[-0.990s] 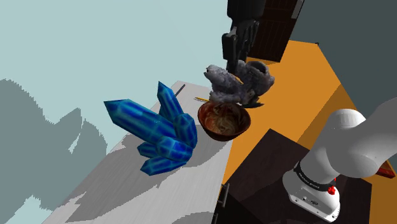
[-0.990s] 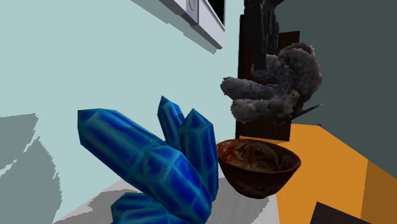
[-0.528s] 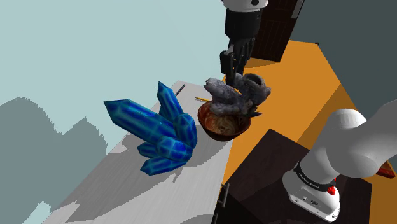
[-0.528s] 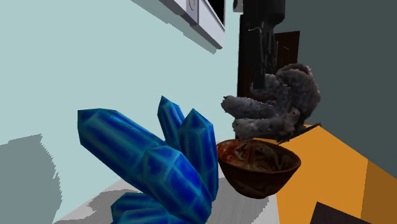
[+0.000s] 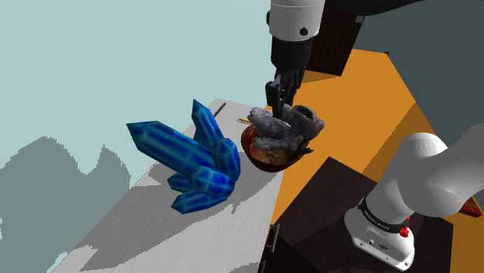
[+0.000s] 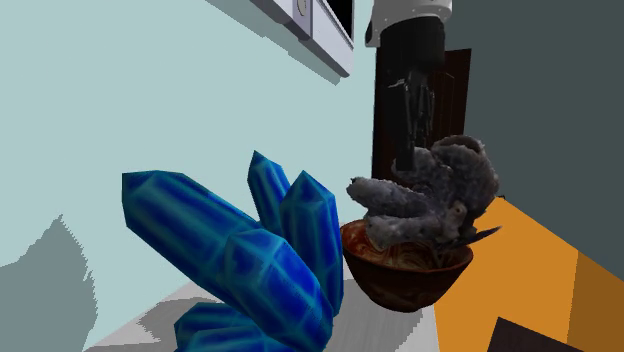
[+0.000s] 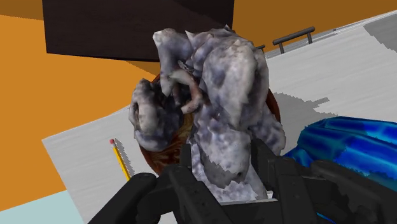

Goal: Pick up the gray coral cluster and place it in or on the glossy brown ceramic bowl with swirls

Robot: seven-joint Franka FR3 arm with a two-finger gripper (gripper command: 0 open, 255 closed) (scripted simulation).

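Above the bowl, at the far end of the grey worktop (image 5: 178, 233): the gripper (image 7: 226, 170) points down, its black fingers (image 7: 275, 170) clasped on a thick lower lobe of the grey coral cluster (image 7: 216, 83). Both exterior views show the coral (image 6: 430, 195) sitting low over the glossy brown bowl (image 6: 405, 285), underside level with the rim; whether they touch, I cannot tell. The cluster is lumpy and branched, with curled arms spreading about as wide as the bowl (image 5: 267, 160). It looks stiff and rough-skinned, so unlikely to slip, but probably brittle at the thin arms. The stout lobe now between the fingers seems the soundest hold. Given its spread, it may perch on the rim and tip when let go. Beside the bowl lies a blue crystal cluster (image 5: 194, 159), and near it a pencil (image 7: 119, 158).
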